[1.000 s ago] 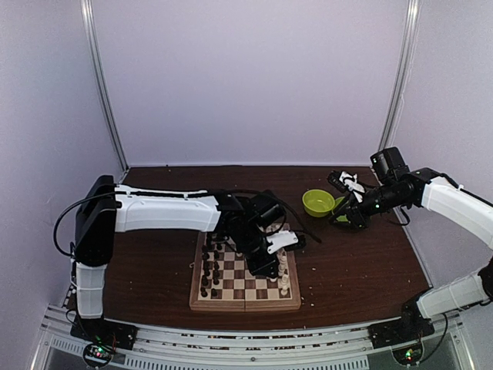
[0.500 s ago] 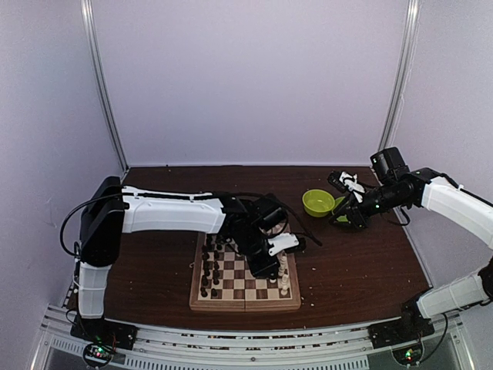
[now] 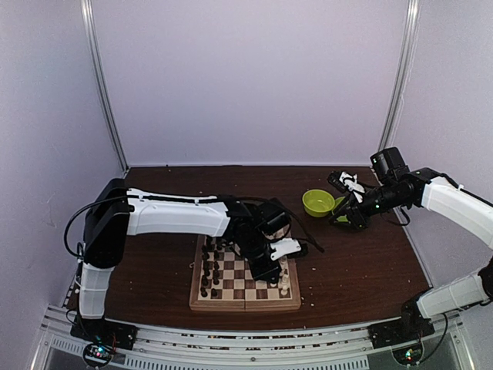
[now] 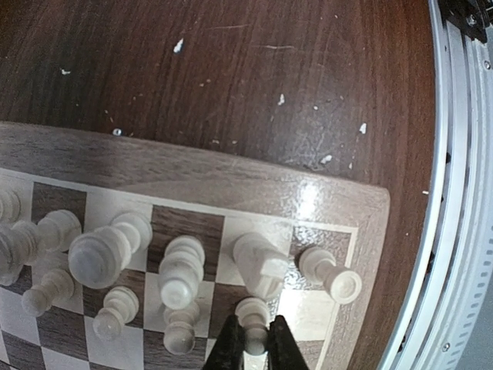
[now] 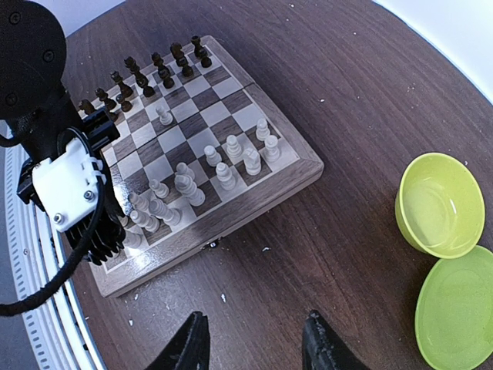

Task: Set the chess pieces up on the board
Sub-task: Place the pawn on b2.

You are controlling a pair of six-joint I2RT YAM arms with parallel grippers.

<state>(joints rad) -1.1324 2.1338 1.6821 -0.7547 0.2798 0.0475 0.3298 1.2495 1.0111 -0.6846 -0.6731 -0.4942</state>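
On the right side of the board (image 3: 231, 302), your left gripper (image 4: 255, 348) is pinched shut on a white pawn (image 4: 253, 314), crowded by the other white pieces (image 4: 181, 270) just beside it. Settle it upright on the middle of its square, part the fingers only slightly, then lift straight up so you brush no neighbour. Farther right, your right gripper (image 5: 254, 327) hangs open and empty beside the green bowl (image 3: 317, 202), well apart from the board.

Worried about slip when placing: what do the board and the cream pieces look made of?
The board looks like varnished wood: grain shows, plus glare near its corner. The cream pieces look smooth, faintly glossy: wood or plastic, unclear which.
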